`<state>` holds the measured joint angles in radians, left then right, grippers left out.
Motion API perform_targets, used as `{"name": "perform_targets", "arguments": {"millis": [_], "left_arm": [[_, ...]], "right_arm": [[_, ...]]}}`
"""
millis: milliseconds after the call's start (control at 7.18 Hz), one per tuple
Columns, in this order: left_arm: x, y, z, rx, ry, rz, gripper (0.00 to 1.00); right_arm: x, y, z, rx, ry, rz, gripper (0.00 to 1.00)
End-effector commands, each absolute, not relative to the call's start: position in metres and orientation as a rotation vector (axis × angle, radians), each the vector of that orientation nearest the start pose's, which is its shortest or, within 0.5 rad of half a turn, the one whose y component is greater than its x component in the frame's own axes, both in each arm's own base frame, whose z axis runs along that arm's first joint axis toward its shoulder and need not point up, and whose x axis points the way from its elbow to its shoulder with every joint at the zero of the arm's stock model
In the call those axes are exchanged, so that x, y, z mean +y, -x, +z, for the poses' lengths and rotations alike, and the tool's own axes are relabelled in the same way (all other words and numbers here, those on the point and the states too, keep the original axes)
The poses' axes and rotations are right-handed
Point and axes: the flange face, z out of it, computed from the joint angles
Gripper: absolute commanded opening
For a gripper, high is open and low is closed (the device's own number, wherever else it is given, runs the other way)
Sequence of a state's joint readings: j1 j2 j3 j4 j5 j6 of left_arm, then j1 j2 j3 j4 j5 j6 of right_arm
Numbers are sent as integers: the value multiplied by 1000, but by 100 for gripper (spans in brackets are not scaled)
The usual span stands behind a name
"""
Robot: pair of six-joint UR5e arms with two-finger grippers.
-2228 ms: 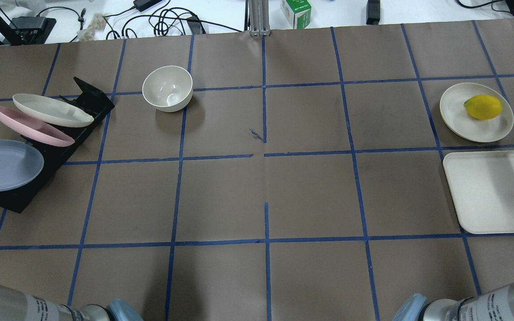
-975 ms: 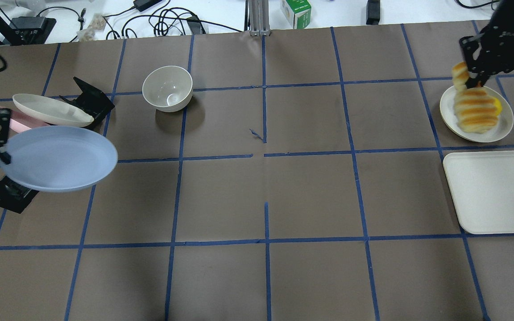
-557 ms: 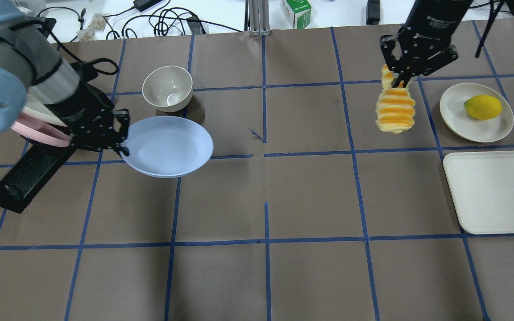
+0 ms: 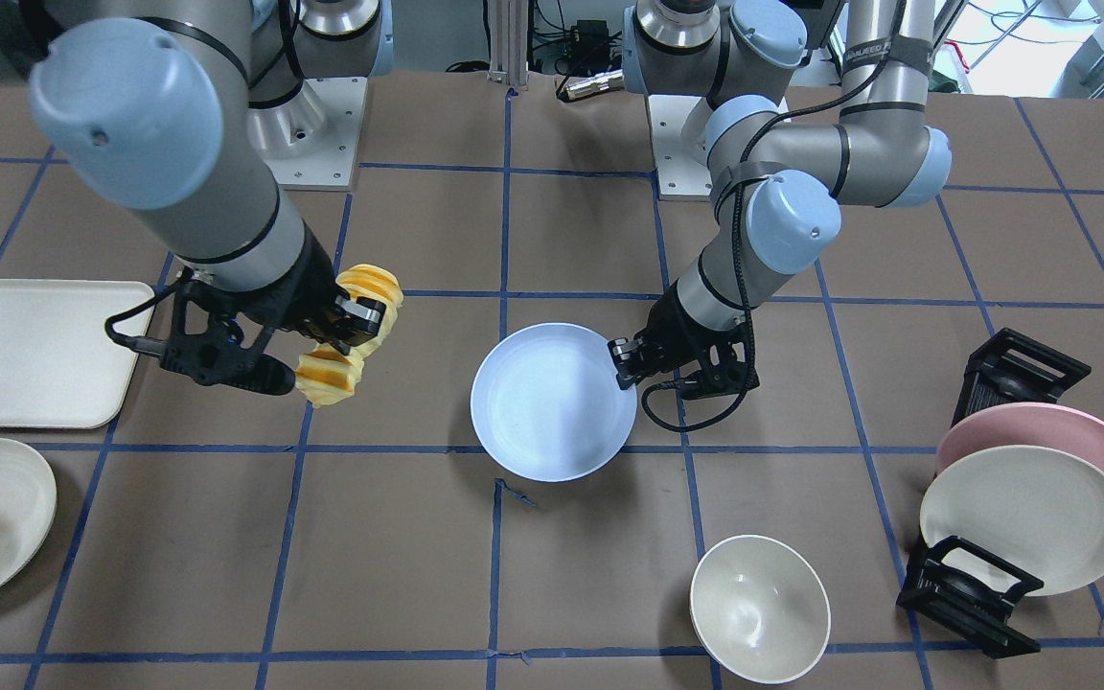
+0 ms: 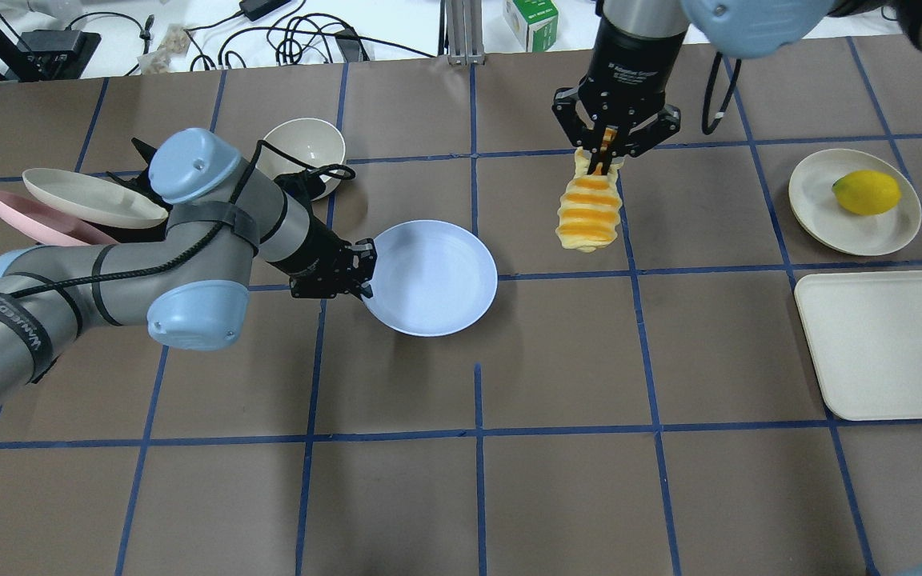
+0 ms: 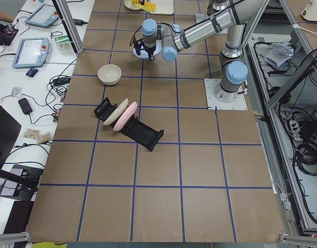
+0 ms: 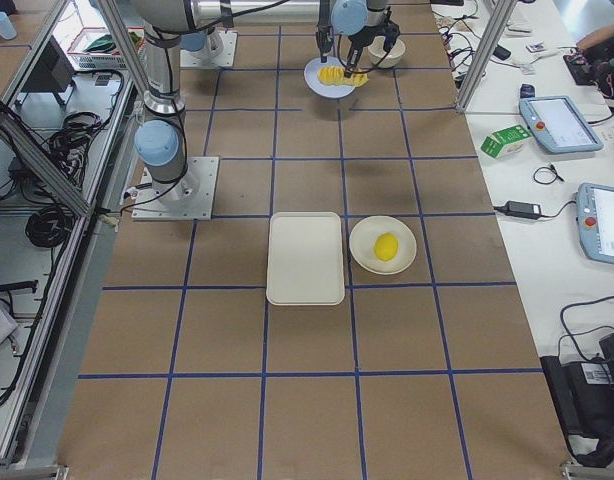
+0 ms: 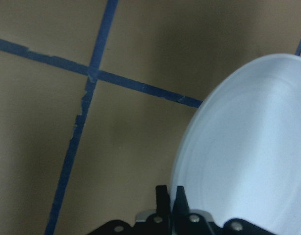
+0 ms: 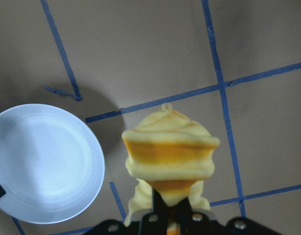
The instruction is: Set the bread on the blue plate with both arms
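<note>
The blue plate (image 5: 437, 276) is near the table's middle, roughly level. My left gripper (image 5: 366, 276) is shut on the plate's left rim, also shown in the front view (image 4: 621, 364) and the left wrist view (image 8: 170, 193). My right gripper (image 5: 607, 156) is shut on the middle of the bread (image 5: 589, 212), a ridged orange-yellow loaf hanging down above the table. The bread is right of the plate and apart from it. In the right wrist view the bread (image 9: 170, 152) hangs in front, with the plate (image 9: 42, 164) at the lower left.
A cream bowl (image 5: 301, 152) stands behind my left forearm. A black rack (image 4: 983, 594) at the left holds a pink plate (image 5: 37, 228) and a cream plate (image 5: 85, 196). A lemon (image 5: 865, 192) lies on a cream plate (image 5: 817, 200) at the far right, above a cream tray (image 5: 893, 344).
My left arm has carried the blue plate rightward from the rack to the middle. My right arm has carried the bread leftward from beside the lemon plate towards the middle.
</note>
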<state>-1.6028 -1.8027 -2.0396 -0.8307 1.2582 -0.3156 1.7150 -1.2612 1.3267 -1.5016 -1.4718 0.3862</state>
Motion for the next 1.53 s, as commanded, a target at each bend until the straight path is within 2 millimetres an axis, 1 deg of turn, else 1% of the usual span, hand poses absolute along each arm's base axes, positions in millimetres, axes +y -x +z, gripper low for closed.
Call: {"name": "perform_targets", "arguments": {"millis": [0, 139, 278, 418, 557, 696, 835, 975, 1114, 1253, 1392], "left_arm": [[-488, 227, 200, 3437, 401, -14, 0], [-485, 238, 199, 3448, 352, -76, 0], [-484, 240, 189, 3447, 344, -56, 6], [-480, 240, 183, 3445, 349, -33, 48], [-487, 239, 198, 3451, 328, -95, 85], [-497, 232, 218, 3454, 340, -164, 100], [-512, 215, 240, 3425, 346, -166, 100], [-513, 201, 263, 3361, 303, -88, 100], [-514, 191, 300, 3274, 265, -115, 100], [-510, 180, 340, 3220, 255, -51, 100], [-511, 169, 396, 3144, 153, -64, 100]], "right_arm": [[-577, -272, 412, 3048, -434, 213, 0], [-579, -283, 399, 3052, -426, 228, 0], [-581, -305, 387, 3055, -380, 192, 0], [-581, -325, 370, 3065, -333, 191, 0], [-582, -329, 360, 3072, -292, 210, 0], [-584, -330, 353, 3078, -234, 224, 0], [-584, -333, 337, 3082, -162, 241, 0], [-583, -339, 321, 3082, -137, 232, 0], [-579, -348, 298, 3080, -114, 206, 0], [-572, -355, 286, 3079, -104, 191, 0], [-567, -354, 276, 3084, -94, 219, 0]]}}
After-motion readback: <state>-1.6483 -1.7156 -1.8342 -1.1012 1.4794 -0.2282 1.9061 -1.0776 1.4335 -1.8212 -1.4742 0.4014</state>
